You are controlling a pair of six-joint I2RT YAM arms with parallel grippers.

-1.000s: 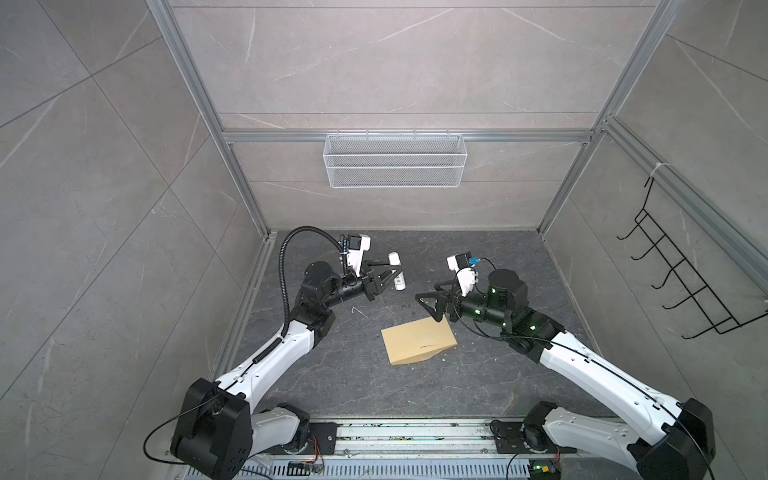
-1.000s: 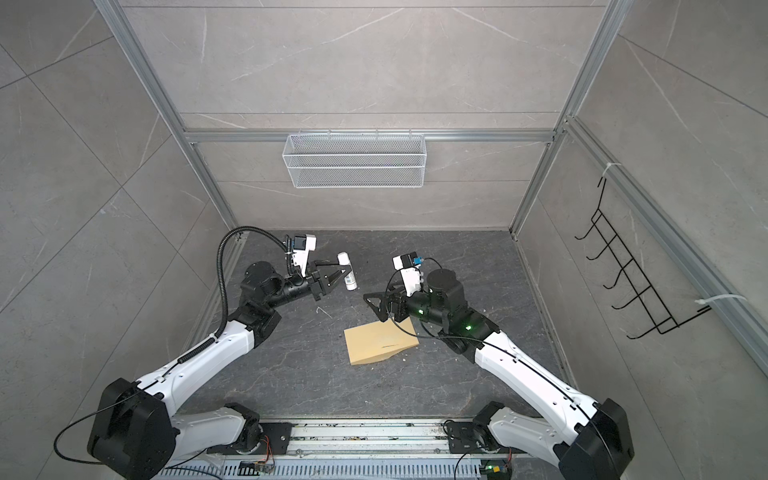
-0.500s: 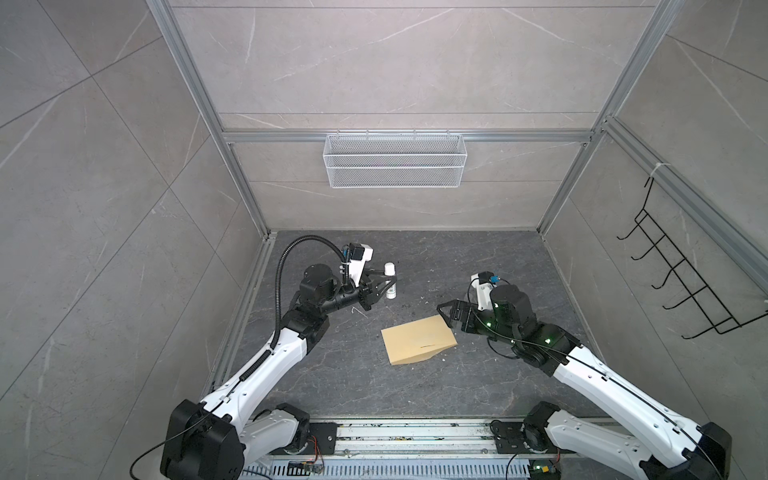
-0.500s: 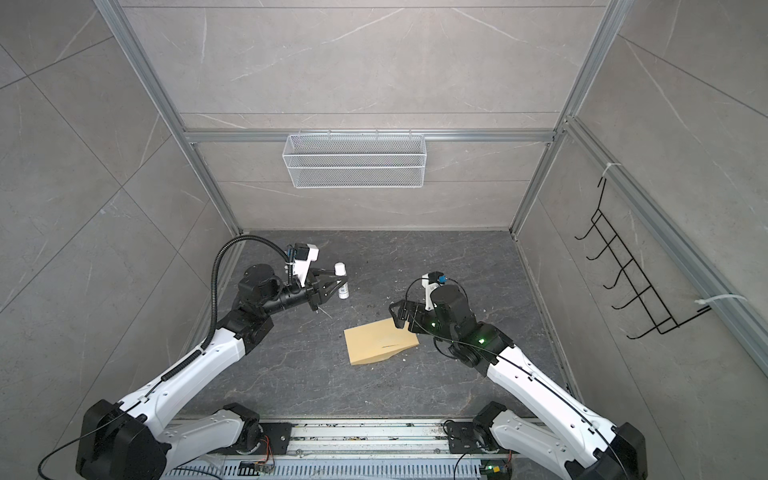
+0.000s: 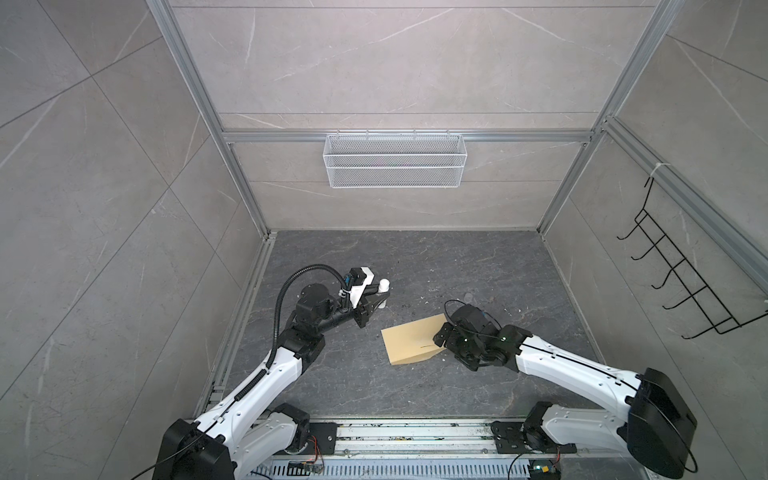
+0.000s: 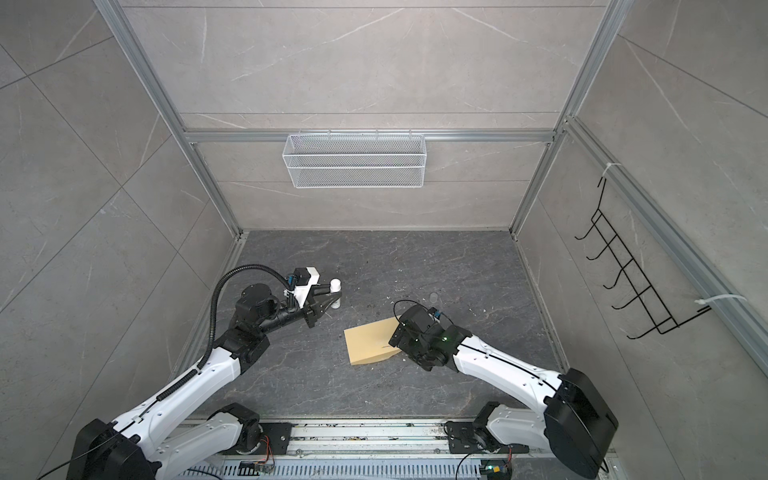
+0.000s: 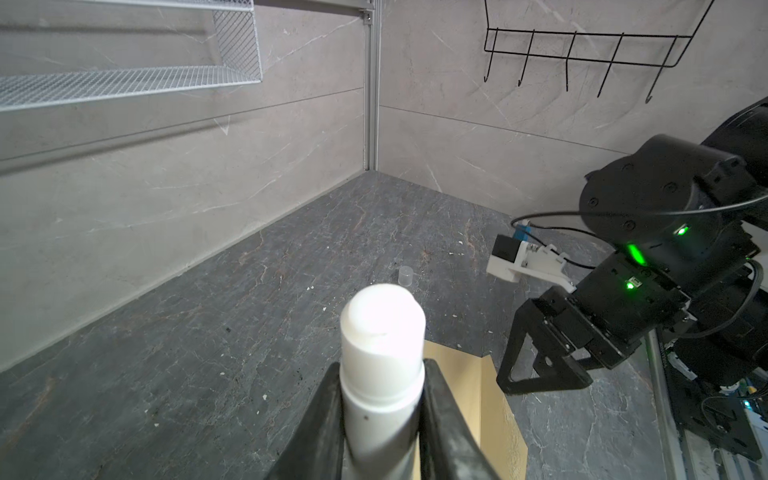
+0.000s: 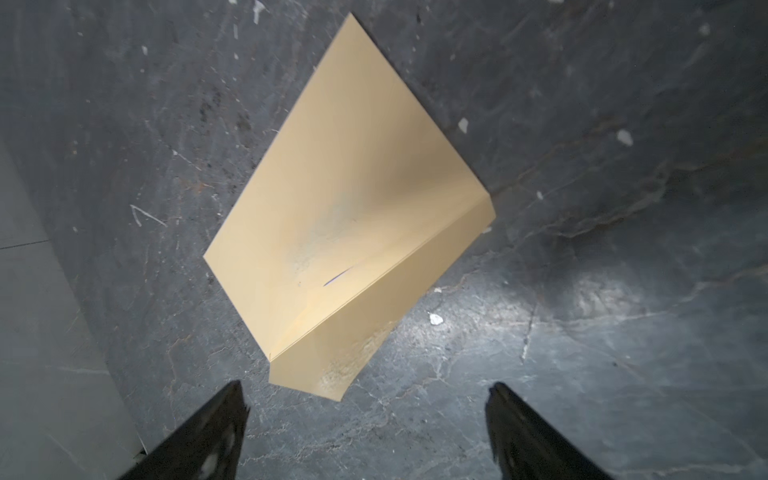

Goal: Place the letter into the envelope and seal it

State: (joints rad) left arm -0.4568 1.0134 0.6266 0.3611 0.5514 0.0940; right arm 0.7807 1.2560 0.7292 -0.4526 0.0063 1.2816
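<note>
Right jaws: released wide, dropped low over envelope [image 8: 345,216] flap end. Left jaws: clenched on glue stick [image 7: 380,361], pulled back aside (gluing still to come). Next, probably: grip envelope for gluing.

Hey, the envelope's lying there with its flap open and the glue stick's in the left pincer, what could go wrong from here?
1. The right pincer is open near the flap of the envelope, which lies loose on the table: gripping may skid it or crease the flap crooked.
2. The left pincer grips the glue stick low down; pushed against paper, it could tilt or slip.
</note>
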